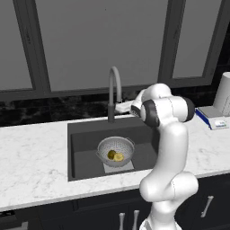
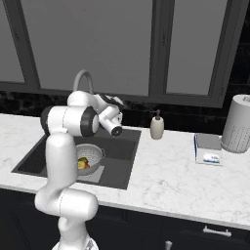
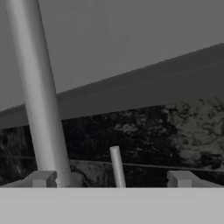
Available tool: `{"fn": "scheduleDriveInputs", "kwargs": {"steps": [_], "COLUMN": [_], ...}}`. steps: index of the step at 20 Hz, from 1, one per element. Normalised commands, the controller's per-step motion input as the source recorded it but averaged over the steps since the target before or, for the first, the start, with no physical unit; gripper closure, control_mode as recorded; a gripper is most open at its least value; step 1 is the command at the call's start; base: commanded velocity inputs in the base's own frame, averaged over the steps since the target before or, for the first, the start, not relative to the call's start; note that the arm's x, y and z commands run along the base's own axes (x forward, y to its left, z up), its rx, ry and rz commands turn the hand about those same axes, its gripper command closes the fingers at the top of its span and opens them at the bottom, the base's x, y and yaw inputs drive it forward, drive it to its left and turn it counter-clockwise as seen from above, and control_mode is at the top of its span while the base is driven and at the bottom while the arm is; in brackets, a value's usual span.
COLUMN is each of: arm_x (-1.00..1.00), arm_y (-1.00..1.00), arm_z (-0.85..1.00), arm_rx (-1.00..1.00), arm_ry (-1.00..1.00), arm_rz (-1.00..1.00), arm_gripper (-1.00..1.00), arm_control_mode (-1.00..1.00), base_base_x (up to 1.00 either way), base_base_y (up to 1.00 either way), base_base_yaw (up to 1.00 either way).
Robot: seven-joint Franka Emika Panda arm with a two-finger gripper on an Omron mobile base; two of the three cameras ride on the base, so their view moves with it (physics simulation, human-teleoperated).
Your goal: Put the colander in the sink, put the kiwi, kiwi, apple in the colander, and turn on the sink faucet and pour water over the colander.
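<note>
The colander (image 1: 116, 150) (image 2: 88, 157) sits in the sink (image 1: 85, 148) (image 2: 118, 152) on the lighter bottom plate. Inside it lie a dark green kiwi (image 1: 111, 154) (image 2: 84, 160), a yellower kiwi (image 1: 119, 157) (image 2: 80, 165) and the red apple (image 2: 88, 166). The sink faucet (image 1: 112, 90) (image 2: 83, 78) (image 3: 38, 96) rises behind the basin, and no water runs from it. My gripper (image 3: 113, 179) (image 1: 119, 108) is open just right of the faucet's stem. The small lever (image 3: 117, 165) stands between its fingertips (image 3: 183, 178), untouched.
A cream soap dispenser (image 2: 156, 126) stands right of the sink. Further right on the marble counter (image 2: 161, 180) are a flat scale (image 2: 209, 149) and a paper towel roll (image 2: 238, 124). A dark backsplash and window frames run behind the faucet.
</note>
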Motion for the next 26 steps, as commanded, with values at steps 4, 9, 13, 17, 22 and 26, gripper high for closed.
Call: {"fn": "scheduleDriveInputs", "kwargs": {"steps": [4,9,13,17,22,26], "arm_x": [0.43,0.47,0.33,0.26,0.11,0.00], "arm_y": [0.00,0.00,0.00,0.00,-0.22,-0.72], "arm_z": [-0.09,-0.34,-0.30,-0.27,-0.22,-0.14], "arm_rx": [0.07,0.02,0.02,0.01,0.05,0.11], "arm_ry": [0.00,0.00,0.00,0.00,0.00,0.00], "arm_rz": [-0.05,-0.06,-0.09,-0.12,-0.10,-0.05], "arm_gripper": [-1.00,-1.00,-1.00,1.00,1.00,1.00], "arm_control_mode": [-1.00,-1.00,-1.00,-1.00,-1.00,-1.00], "base_base_x": [0.00,0.00,0.00,0.00,0.00,0.00], "base_base_y": [0.00,0.00,0.00,0.00,0.00,0.00], "base_base_yaw": [0.00,0.00,0.00,0.00,0.00,0.00]}}
